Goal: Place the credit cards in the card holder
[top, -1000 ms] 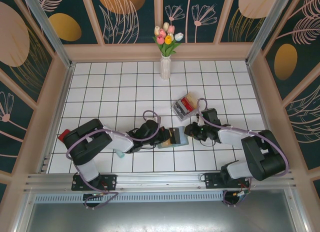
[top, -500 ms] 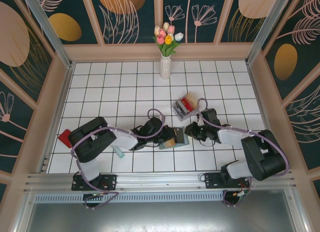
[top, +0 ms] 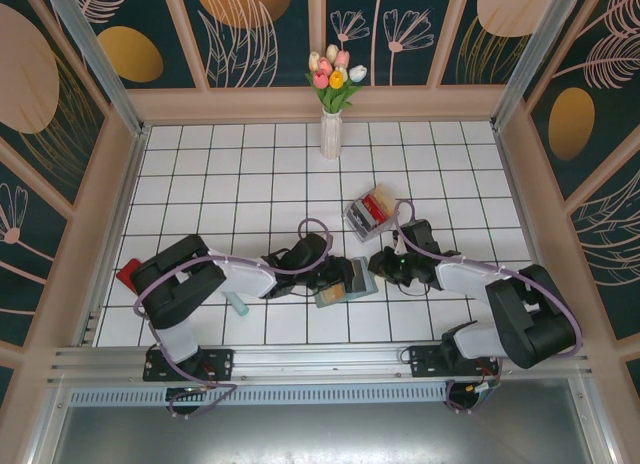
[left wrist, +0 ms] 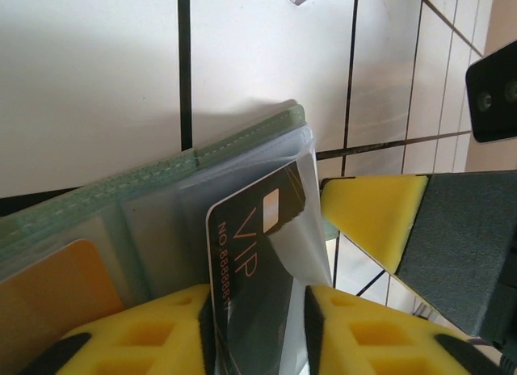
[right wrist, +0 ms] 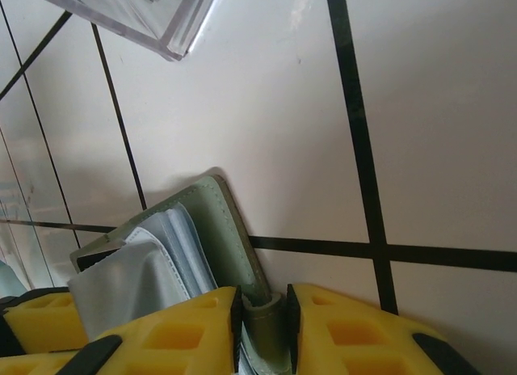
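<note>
The card holder point(top: 334, 294) lies open on the tiles between both grippers, grey-green outside point(left wrist: 161, 169) with clear sleeves inside. My left gripper point(left wrist: 258, 310) stands open around a dark VIP credit card point(left wrist: 250, 254) whose top end is tucked under a clear sleeve flap. An orange card point(left wrist: 56, 286) sits in a sleeve to its left. My right gripper point(right wrist: 262, 310) is shut on the card holder's green edge point(right wrist: 218, 221). From above, the left gripper point(top: 326, 274) and right gripper point(top: 377, 265) meet over the card holder. A red card point(top: 127, 275) lies far left.
A clear plastic box point(top: 369, 212) with more cards stands just behind the right gripper, its corner point(right wrist: 145, 15) close by. A teal stick point(top: 238, 305) lies by the left arm. A white vase point(top: 331, 134) of tulips stands at the back. Wooden walls enclose the tiled table.
My left gripper has opened from shut and slid a little to the right toward the card holder. The card holder has turned a little, its left end nearer the near edge. The right gripper keeps its hold.
</note>
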